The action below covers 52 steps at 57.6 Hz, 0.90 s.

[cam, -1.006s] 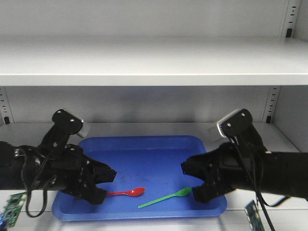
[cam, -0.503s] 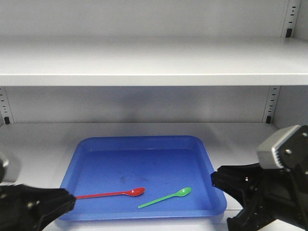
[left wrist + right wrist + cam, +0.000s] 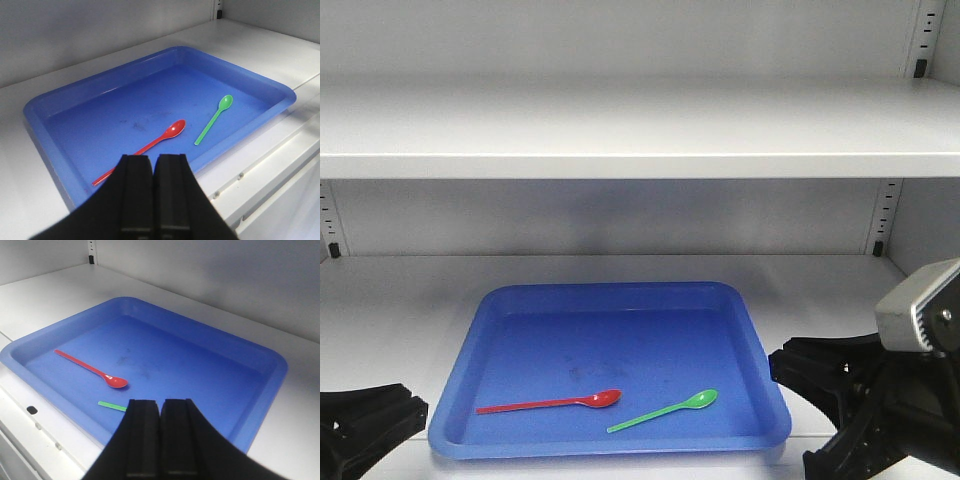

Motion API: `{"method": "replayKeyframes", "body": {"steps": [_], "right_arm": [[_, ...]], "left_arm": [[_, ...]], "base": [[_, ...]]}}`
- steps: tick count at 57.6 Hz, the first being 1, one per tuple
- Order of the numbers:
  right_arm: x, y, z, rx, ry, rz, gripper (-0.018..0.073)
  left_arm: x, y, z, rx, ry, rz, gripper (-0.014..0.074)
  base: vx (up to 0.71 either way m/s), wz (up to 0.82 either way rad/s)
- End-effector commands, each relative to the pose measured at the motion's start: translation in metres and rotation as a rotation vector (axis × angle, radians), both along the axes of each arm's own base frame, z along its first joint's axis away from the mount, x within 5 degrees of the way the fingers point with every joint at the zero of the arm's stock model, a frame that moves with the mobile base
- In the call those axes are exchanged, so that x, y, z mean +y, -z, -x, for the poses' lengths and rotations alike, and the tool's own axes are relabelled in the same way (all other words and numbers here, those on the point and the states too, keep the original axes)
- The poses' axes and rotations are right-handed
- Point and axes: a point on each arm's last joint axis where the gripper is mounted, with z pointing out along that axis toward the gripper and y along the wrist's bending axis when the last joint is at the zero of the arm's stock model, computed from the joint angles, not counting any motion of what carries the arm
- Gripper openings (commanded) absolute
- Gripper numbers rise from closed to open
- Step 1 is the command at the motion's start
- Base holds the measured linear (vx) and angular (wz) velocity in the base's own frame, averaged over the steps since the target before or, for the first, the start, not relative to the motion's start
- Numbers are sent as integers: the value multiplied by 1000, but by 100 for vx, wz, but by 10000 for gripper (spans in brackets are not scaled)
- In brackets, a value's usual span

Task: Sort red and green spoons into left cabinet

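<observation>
Red spoon (image 3: 550, 403) and green spoon (image 3: 663, 410) lie in the blue tray (image 3: 620, 296), lower centre. Left gripper (image 3: 152, 172) and right gripper (image 3: 160, 415) show jaws together, empty. Placement appears complete; no next grasp seems required.

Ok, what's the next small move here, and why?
Probably none beyond parking the arms. The red spoon and green spoon both lie loose in the blue tray on the cabinet shelf. The left pincer and right pincer are shut, empty and clear of the tray. I'd judge the sort finished.
</observation>
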Motion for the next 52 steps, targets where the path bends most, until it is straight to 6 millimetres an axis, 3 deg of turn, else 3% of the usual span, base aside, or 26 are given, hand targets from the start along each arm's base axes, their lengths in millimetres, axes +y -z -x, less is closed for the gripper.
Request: {"method": "replayKeyframes", "body": {"steps": [1, 16, 32, 41, 52], "right_arm": [[-2, -15, 2, -41, 19, -46, -3], [-2, -15, 2, -41, 19, -46, -3], [-2, -15, 1, -43, 27, -45, -3], [-2, -15, 1, -43, 27, -45, -3], [-2, -15, 1, -43, 26, -45, -3]], "left_arm": [[1, -13, -1, -36, -27, 55, -1], [2, -14, -2, -60, -38, 32, -1], [26, -17, -7, -264, -301, 67, -1], [33, 5, 4, -384, -324, 130, -1], [44, 33, 19, -404, -353, 179, -1]], "base": [[0, 0], [0, 0], [0, 0], [0, 0], [0, 0]]}}
